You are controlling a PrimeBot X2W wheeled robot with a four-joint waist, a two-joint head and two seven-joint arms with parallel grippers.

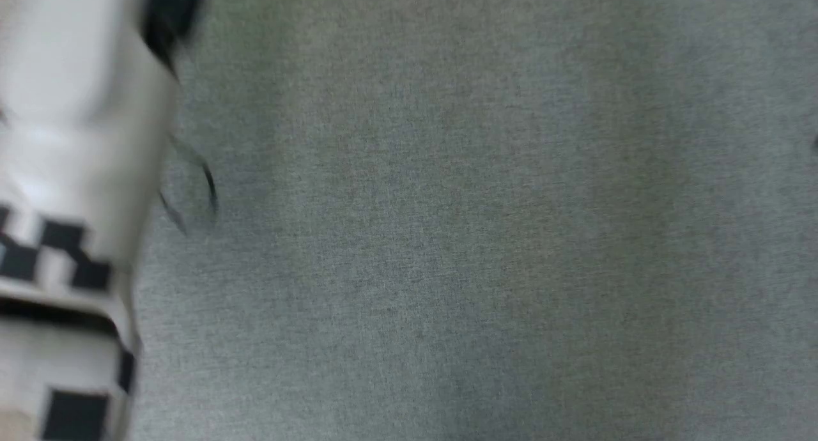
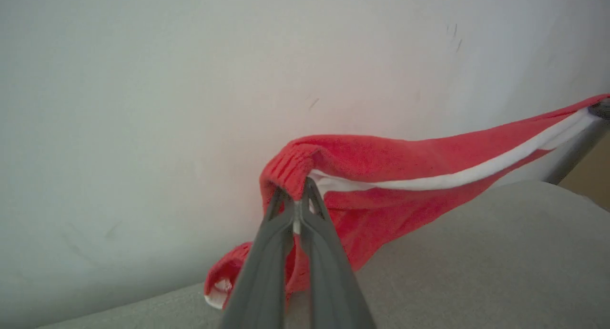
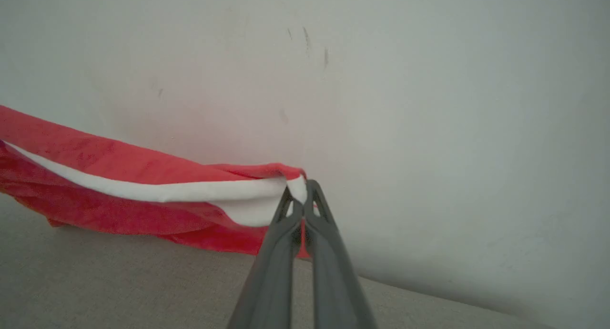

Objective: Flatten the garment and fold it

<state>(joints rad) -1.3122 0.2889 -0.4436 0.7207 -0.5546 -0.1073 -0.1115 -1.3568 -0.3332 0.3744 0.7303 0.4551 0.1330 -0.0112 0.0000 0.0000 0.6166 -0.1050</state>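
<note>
The shorts [image 2: 381,162] are held stretched above the grey cloth surface [image 2: 476,262], long axis running from the left gripper [image 2: 298,195], clamped on the ribbed waistband, to the right gripper [image 3: 302,198], clamped on the white stripe, with the lower edge sagging toward that surface.

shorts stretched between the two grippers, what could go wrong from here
1. The left gripper and the right gripper each pinch just a thin bit of the edge of the shorts. Stretched like this, one end may slip out.
2. Loose cloth hangs bunched below the left gripper, close to the grey surface. Lowered as is, it may land folded under instead of flat.
</note>
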